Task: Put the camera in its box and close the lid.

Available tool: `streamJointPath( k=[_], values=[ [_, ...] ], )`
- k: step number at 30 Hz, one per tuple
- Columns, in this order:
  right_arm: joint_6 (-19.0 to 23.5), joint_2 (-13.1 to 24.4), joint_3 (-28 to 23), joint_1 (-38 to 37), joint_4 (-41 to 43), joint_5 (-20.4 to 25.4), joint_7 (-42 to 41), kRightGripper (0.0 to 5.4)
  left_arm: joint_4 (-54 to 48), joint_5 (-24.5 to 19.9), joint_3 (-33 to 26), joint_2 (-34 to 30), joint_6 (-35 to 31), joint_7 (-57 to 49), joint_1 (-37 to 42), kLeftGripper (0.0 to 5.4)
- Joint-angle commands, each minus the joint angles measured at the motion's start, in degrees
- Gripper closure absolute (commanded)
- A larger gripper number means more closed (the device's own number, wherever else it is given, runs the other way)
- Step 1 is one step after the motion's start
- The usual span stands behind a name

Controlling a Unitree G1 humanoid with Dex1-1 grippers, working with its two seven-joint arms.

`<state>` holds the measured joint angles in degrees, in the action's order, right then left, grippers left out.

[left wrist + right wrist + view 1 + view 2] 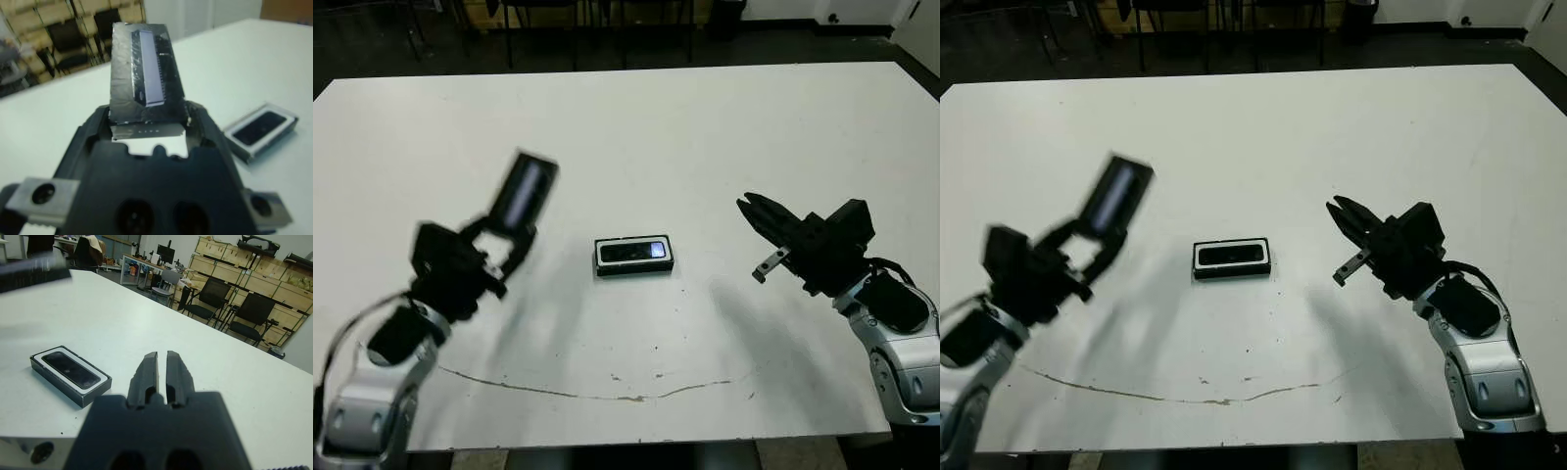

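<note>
Nearest the head camera, at the worktop's left, the left tool (504,243) is raised above the surface and clamped on the lower end of the lid (523,192), which stands up tilted with its greyish stripe facing the camera. It looks a stiff, light box lid with side walls and a glossy face, so I judge it could slip or swing in a pinch at 1 end; a hold nearer its middle, across the narrow width, would seem steadier.

Centre of the worktop, the box (634,257) lies flat with the camera (633,251) already seated in its white lining, bluish patch up.

To the right, the right tool (752,210) hangs above the surface, well apart from the box, its 2 fingers nearly together and carrying nothing.
</note>
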<state>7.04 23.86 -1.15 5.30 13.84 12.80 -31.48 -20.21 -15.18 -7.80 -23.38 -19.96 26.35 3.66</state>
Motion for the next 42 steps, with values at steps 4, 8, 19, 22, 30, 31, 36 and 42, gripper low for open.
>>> streamJointPath(
  k=[4, 8, 19, 22, 30, 31, 36, 42],
  values=[
    [-0.11, -0.01, -0.39, 1.13, -2.30, 0.65, -0.60, 5.40, 18.87, -3.38, 4.34, -10.83, 3.16, 23.27, 15.12, 2.87],
    [-0.92, -0.21, -0.36, 1.52, -3.05, 0.64, -0.50, 5.40, 32.83, -1.90, 10.47, -11.63, 4.22, 35.25, 25.35, 2.87],
    [-1.99, 0.05, -0.35, 1.81, -4.30, 0.18, -0.53, 5.40, 64.11, -0.91, 15.13, -4.44, 11.08, 55.39, 41.45, 2.87],
    [-2.32, 0.07, -0.36, 2.00, -4.98, 0.39, -0.82, 5.40, 67.15, -1.85, 13.02, -2.71, 11.93, 55.38, 41.95, 2.87],
    [-2.22, -0.10, -0.21, 2.11, -5.57, 0.41, -0.97, 5.40, 72.05, -0.49, 11.64, 0.34, 16.04, 57.66, 42.58, 2.87],
    [-2.28, -0.11, -0.17, 2.11, -5.62, 0.39, -1.01, 5.40, 72.68, 0.28, 12.11, 0.56, 16.53, 57.74, 42.79, 2.87],
    [-2.23, -0.08, -0.21, 2.03, -5.79, 0.52, -1.21, 5.40, 78.01, 4.31, 13.96, 2.14, 20.64, 58.73, 44.11, 2.87],
    [-2.17, 0.08, -0.44, 1.63, -5.58, 0.62, -1.27, 5.40, 82.87, 9.30, 16.35, 3.43, 21.97, 59.47, 45.81, 2.87]
  ],
)
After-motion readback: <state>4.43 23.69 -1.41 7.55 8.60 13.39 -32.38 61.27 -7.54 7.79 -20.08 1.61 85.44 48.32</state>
